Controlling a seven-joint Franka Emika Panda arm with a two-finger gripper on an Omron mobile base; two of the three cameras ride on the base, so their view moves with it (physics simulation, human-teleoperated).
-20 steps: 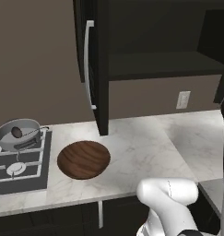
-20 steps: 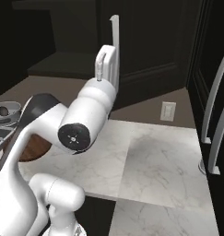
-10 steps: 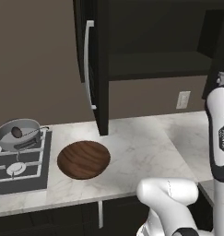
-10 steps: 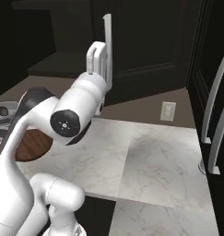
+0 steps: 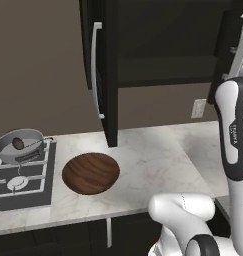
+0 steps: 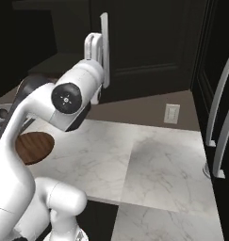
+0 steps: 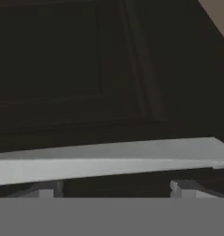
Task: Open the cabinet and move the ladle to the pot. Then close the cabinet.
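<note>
a: black-brown cabinet (image 5: 111,75), pale bar handle (image 5: 96,70)!
b: grey pot (image 5: 21,145), dark brown ladle (image 5: 18,144) scoop inside. at three o'clock, brown wood-grained dish (image 5: 90,173) on white grey-veined marble counter (image 5: 158,160).

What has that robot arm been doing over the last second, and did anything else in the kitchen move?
The arm swung up and to the left, bringing its tool to the pale bar handle of the cabinet's right door; its jaws stand open with the bar across them, not clamped. The left door stayed open, and the ladle in the pot and the wooden dish did not move.
</note>
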